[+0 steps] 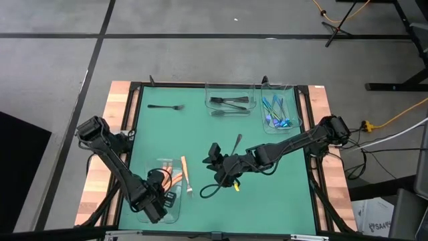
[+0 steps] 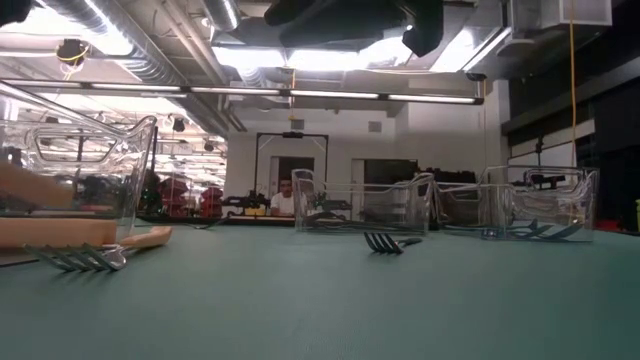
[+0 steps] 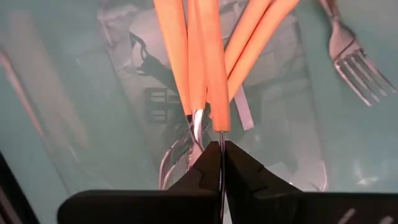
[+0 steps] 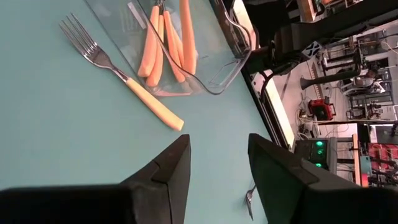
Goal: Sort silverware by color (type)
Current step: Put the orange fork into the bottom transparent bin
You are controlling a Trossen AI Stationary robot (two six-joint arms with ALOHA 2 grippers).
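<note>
Black fork (image 2: 385, 241) lies on green surface (image 2: 330, 300) just before middle clear tray (image 2: 362, 208); orange-handled fork (image 2: 95, 250) well left of it.

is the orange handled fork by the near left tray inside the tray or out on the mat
Out. The orange-handled fork lies on the green mat beside the clear tray, as the right wrist view also shows.

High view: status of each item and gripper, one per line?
Left gripper: shut, over the near-left tray.
Right gripper: open, empty, mid-table.
Orange-handled fork: lying on the mat beside that tray.
Black fork: lying loose, far left.
Black-utensil tray: holds black pieces.
Blue-utensil tray: holds blue pieces.
</note>
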